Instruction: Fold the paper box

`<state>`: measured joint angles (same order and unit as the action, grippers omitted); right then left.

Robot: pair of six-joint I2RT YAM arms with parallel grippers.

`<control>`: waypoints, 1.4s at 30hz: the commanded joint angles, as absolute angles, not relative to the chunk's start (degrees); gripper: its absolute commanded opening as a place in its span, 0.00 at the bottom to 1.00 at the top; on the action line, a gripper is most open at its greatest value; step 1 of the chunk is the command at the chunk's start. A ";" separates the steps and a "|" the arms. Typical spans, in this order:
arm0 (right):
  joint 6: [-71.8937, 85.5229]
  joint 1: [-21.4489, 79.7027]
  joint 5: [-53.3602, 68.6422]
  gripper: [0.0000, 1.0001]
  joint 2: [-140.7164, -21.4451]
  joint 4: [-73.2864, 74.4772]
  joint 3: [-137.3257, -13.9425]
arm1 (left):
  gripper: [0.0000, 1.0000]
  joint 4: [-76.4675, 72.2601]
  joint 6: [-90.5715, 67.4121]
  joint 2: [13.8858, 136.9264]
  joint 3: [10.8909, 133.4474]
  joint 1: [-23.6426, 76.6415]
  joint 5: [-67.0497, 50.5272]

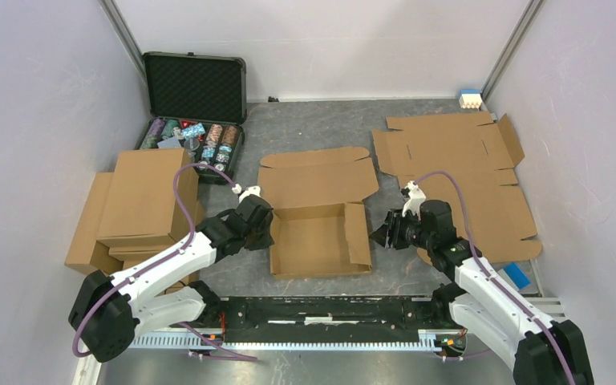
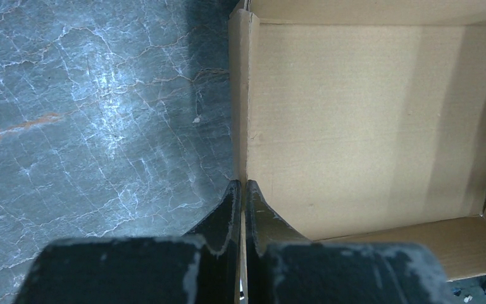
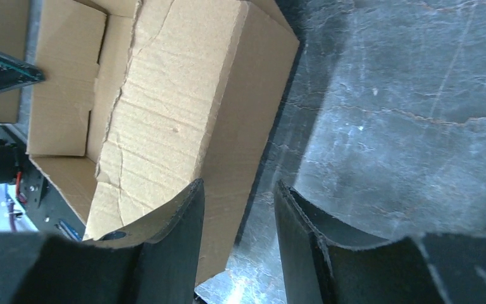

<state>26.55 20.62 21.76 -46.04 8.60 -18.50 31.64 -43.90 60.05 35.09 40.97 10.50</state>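
L gripper [image 2: 242, 185] clamped tight on the left wall of the paper box [image 1: 314, 239]. Box sits mid-table [image 1: 313, 128], nearer the near edge, lid laid open toward the far edge. R gripper [image 3: 237, 185] fingers spread, just beside the box's right wall.

— Your top camera?
— High behind me, facing down over the table [image 1: 313, 132]. My wrist cameras look close at opposite sides of the box [image 1: 313, 237]; all three share it.
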 commanded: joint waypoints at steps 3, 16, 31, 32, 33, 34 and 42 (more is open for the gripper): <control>32.50 20.88 28.21 0.49 -46.78 -1.92 -15.85 | 0.02 33.49 -43.07 60.23 36.17 41.13 11.69; 33.79 20.83 27.95 0.53 -45.96 -3.68 -14.82 | 0.02 33.31 -42.98 59.89 35.77 41.13 11.78; 40.62 18.48 32.72 0.58 -45.35 -11.14 -10.10 | 0.02 33.49 -42.80 59.49 35.66 41.13 12.03; 41.18 18.05 33.52 0.58 -45.35 -12.20 -9.63 | 0.02 33.49 -42.80 59.36 35.60 41.13 12.00; 41.99 17.44 34.25 0.58 -45.33 -13.00 -9.07 | 0.02 33.55 -42.80 59.32 35.53 41.13 12.07; 42.69 17.04 34.98 0.58 -45.22 -14.26 -8.38 | 0.02 33.57 -42.82 59.25 35.57 41.13 12.15; 44.91 15.04 35.38 0.61 -41.78 -16.96 -6.06 | 0.02 33.16 -43.33 59.34 35.24 41.12 11.96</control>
<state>43.40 15.70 33.91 -43.79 -12.60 -6.50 32.18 -43.90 59.83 35.09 40.97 11.44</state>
